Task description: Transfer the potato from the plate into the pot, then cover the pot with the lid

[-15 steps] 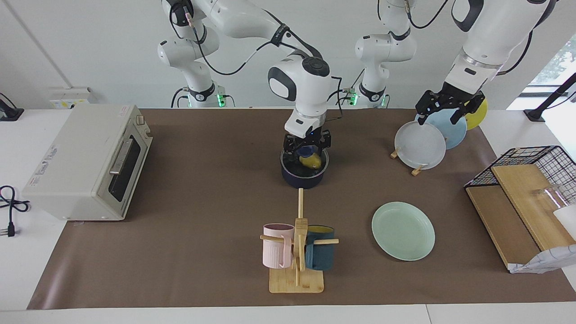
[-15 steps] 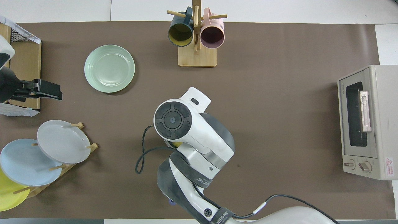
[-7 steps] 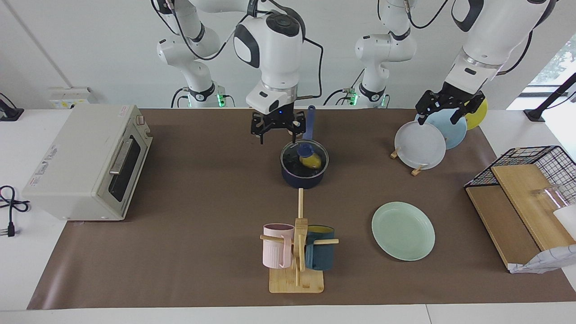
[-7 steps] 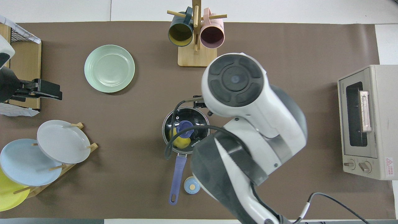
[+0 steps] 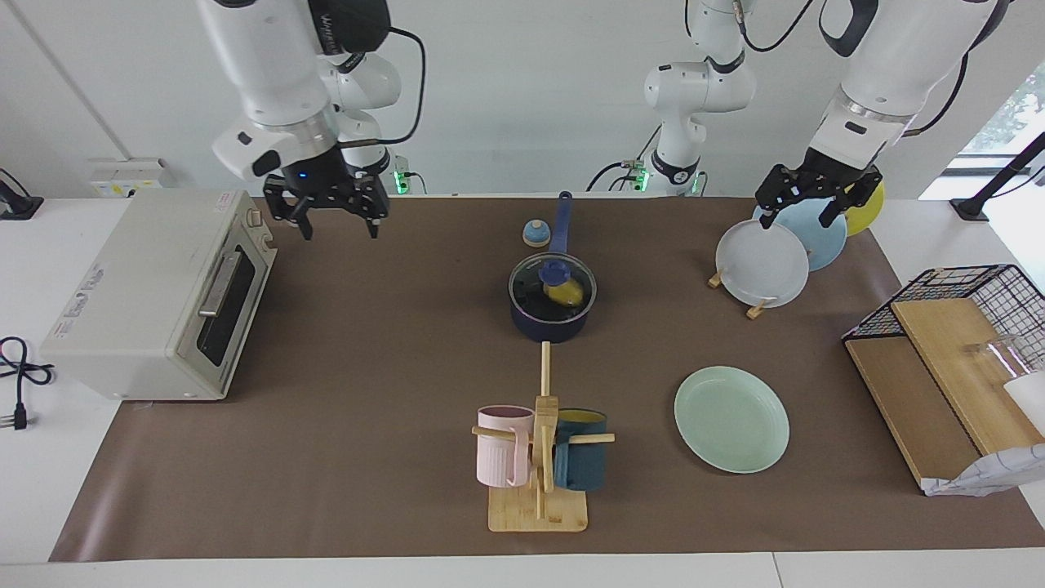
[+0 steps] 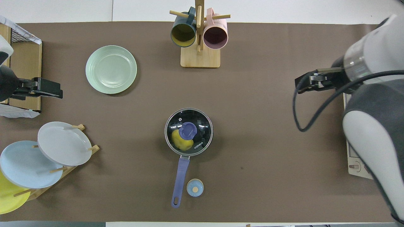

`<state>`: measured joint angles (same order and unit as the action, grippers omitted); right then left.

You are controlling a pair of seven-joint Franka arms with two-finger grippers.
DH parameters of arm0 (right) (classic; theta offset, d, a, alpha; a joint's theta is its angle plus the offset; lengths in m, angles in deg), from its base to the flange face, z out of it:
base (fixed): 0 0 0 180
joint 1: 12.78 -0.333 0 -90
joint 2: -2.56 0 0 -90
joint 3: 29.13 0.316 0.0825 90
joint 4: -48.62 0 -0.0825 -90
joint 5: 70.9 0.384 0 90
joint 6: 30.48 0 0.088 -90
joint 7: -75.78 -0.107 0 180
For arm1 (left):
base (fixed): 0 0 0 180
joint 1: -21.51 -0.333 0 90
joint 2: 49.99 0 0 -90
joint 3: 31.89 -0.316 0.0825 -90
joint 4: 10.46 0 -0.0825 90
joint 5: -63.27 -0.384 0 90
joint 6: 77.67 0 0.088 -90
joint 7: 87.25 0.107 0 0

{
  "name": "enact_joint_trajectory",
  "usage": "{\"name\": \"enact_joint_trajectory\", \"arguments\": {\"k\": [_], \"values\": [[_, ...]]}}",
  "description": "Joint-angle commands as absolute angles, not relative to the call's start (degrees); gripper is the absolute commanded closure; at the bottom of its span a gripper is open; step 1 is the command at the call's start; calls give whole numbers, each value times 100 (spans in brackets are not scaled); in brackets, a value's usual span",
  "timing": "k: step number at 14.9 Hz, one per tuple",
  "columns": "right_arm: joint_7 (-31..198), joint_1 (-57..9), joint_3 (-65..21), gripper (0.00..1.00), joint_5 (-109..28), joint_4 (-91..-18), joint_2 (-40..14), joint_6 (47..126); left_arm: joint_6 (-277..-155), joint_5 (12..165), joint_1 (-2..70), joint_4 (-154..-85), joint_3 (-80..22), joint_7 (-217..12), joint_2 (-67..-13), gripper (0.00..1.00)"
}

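I see the potato half hidden under the lid on the pot; right claw and left claw both gape open, empty.

Even, bright indoor light; soft short shadows beside the pot and plate; daylight glare at one window edge; focus sharp.

bright yellow glossy lumpy potato | dark navy saucepan, blue handle | clear glass lid, blue knob | pale mint-green ridged plate | brown worktop
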<state>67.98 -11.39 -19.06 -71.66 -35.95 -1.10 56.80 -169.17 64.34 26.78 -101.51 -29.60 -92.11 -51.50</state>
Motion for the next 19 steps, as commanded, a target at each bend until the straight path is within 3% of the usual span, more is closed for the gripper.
{"name": "enact_joint_trajectory", "arguments": {"k": [1, 3, 8, 12, 19], "values": [[7208, -935, -2032, 0, -7151, -3672, 71, 5442, -17084, 6503, 2520, -10327, -2916, -9243, -5272, 0], [7226, -918, -2174, 0, -7152, -3830, 229, 5250, -17084, 6503, 2494, -10327, -2916, -9226, -5272, 0], [7383, -918, -2561, 0, -7143, -4480, 476, 5608, -17023, 6503, 2450, -10362, -2925, -9252, -5281, 0], [7989, -953, -3025, 0, -7230, -4507, 415, 5907, -16628, 6503, 2406, -10406, -2916, -9261, -5360, 0], [8271, -1190, -3141, 0, -7415, -4701, 503, 5679, -16512, 6503, 2396, -10406, -2907, -9560, -5368, 0]]}}
